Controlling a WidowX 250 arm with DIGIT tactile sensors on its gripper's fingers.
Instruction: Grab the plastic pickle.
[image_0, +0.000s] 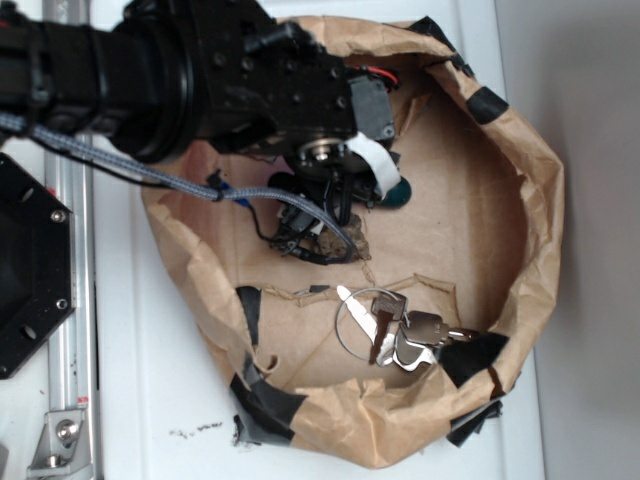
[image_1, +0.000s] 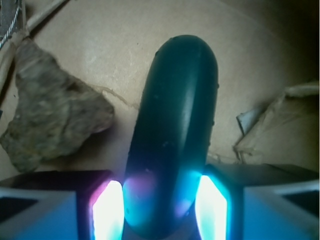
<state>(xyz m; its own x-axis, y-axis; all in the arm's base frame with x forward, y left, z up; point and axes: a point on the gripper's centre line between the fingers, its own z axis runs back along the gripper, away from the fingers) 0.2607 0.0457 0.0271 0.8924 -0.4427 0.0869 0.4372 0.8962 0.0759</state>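
- Your black robot arm (image_0: 200, 70) covers most of the working spot in the exterior view; of the smooth glossy dark teal-green plastic pickle (image_1: 172, 130) you only get a small teal end (image_0: 398, 194) poking out right of the wrist
- Gripper (image_1: 160, 207) is cut off by the bottom edge in the wrist view, only the two glowing fingertips (image_1: 107, 210) show; in the exterior view it sits under the arm (image_0: 335, 195), fingers not readable there
- Claw is clenched on the pickle: one lit pad pressed on each side of its near end, far rounded end points away up the frame
- Pickle's near end is cut off at the bottom edge; whether it's lifted or lying on the paper, you can't tell
- Rough brown rock-like lump (image_1: 52, 117) lies on the paper just left of the pickle, apart from it; barely visible under the arm in the exterior view
- Surface is a crumpled brown paper nest (image_0: 530, 200) with raised walls, patched with black tape (image_0: 265, 400), on a white tabletop (image_0: 160, 400)
- Bunch of metal keys on a thin wire ring (image_0: 395, 330) lies on the paper, well apart from the claw
- Grey braided cable (image_0: 150, 175) hangs off the arm, aluminium rail (image_0: 70, 300) at the left
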